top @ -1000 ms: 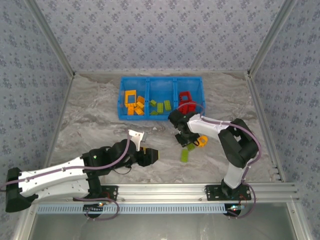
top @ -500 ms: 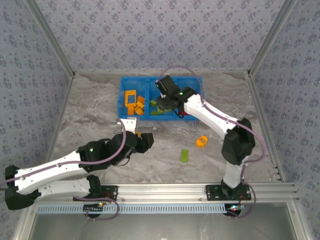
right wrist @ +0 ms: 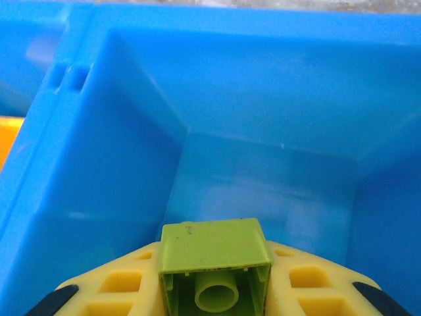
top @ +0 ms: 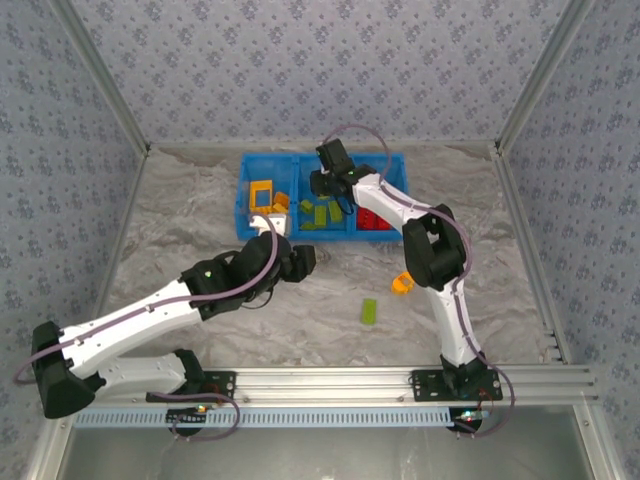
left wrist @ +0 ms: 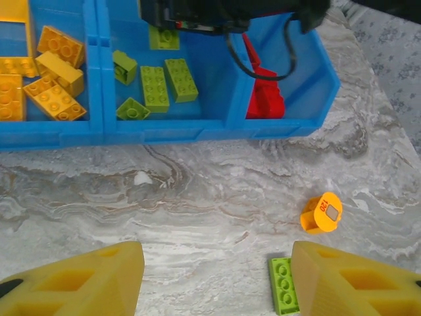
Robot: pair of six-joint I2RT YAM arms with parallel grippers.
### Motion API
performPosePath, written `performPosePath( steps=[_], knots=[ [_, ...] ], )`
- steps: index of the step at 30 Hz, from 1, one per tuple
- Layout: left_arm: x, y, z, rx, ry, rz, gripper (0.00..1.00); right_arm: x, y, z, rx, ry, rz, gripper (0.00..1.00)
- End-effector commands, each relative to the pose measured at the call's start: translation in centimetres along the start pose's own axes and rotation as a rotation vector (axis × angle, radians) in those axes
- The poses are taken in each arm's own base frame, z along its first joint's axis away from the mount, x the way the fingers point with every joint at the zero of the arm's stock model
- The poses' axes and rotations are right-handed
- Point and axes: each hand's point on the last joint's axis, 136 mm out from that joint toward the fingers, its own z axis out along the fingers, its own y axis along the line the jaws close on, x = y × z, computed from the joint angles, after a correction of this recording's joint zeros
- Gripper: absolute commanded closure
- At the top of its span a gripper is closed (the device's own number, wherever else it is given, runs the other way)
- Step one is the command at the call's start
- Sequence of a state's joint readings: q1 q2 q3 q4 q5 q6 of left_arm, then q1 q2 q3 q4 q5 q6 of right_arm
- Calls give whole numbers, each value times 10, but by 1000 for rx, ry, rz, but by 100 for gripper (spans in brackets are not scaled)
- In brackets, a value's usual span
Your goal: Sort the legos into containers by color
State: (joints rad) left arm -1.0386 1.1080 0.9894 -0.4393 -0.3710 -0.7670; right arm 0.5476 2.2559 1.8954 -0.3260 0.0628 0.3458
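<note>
Grey-veined marble sheeting is seen to cover the table [top: 190,230], on which everything is set. The left arm [top: 150,318] is stretched from 7 o'clock toward centre. The right arm [top: 445,280] is raised from 5 o'clock and folded over toward 12. The blue bin [top: 243,200] is placed at 12 o'clock, with three compartments side by side. The left gripper [top: 300,260] is held just off the bin's near wall, toward its 7 o'clock. In its wrist view the yellow fingers [left wrist: 85,283] are seen well apart, with a lime brick on the table between them. The right gripper [top: 325,185] is poised over the middle compartment. In its wrist view it is seen clamped on a lime brick [right wrist: 214,253], hollow underside toward the lens, blue walls behind. Orange bricks [left wrist: 60,46] are recorded in the left compartment, lime bricks [left wrist: 154,87] in the middle, red bricks [left wrist: 266,102] in the right. Two pieces are noted on the table at 4 o'clock of centre. One is a flat lime piece [top: 369,311]. The other, an orange round piece [top: 403,283], is noted near its 1 o'clock, not touching.
</note>
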Motion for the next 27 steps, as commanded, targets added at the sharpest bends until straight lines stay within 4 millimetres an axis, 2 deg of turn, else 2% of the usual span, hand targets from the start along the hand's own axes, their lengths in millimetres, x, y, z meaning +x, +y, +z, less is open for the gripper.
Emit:
performPosePath(
  steps=[1,4,8,14,16,18,22,25,27],
  knots=[
    [-11,-20,0,63,-3,20,39,-17,9,15,-57,-49,45,67],
    [-7,-22,3,67,15,28,39,-8,3,31,-51,-14,65,66],
    [-7,-24,6,64,24,45,39,-3,2,40,-47,13,78,61],
    [-8,-26,9,56,27,52,39,2,2,40,-35,33,76,54],
    [-9,-27,9,59,24,49,39,1,2,36,-26,31,59,48],
    [-9,-27,9,59,23,50,39,-4,6,29,-29,21,42,43],
    [-9,-26,8,59,25,44,39,-26,15,3,-31,-32,16,42],
    [-10,-26,7,59,25,44,39,-50,23,-31,-35,-102,-2,42],
    [-8,-28,8,63,36,48,39,-68,25,-63,-31,-162,-8,42]
  ],
)
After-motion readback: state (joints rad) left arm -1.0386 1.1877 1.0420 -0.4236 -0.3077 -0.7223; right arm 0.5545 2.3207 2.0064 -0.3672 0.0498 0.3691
